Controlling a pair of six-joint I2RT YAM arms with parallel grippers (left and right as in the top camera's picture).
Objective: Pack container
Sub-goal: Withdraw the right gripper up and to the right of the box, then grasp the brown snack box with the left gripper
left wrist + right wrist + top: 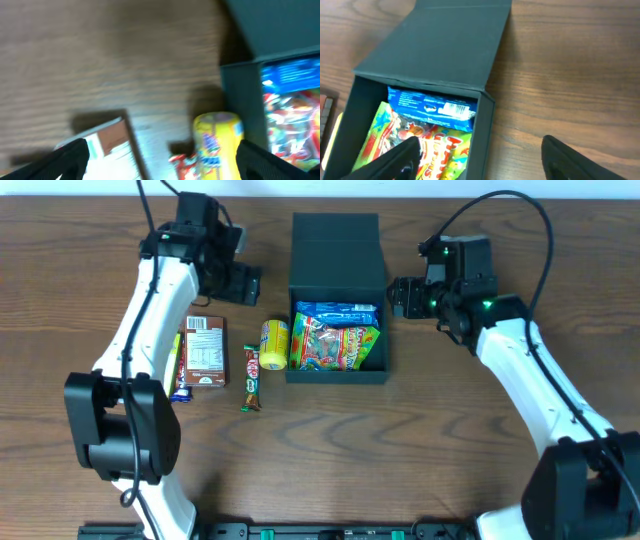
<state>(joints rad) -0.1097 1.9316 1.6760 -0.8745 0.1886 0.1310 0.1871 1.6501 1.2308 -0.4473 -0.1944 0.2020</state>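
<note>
The dark teal container (pixel 338 372) stands open at the table's middle, its flap lid (pixel 336 250) laid back. A blue packet (pixel 336 313) and a green candy bag (pixel 338 345) lie inside it. A yellow canister (pixel 274 344) lies just left of the box. My left gripper (pixel 243 283) is open and empty above the table, up and left of the yellow canister (pixel 218 142). My right gripper (pixel 400 296) is open and empty beside the box's right wall (pixel 483 135).
A brown and white carton (pixel 205 351) lies on the left, with a blue wrapper (pixel 181 385) at its left edge. A red chocolate bar (pixel 251 376) lies between the carton and the yellow canister. Bare wood lies right of the box.
</note>
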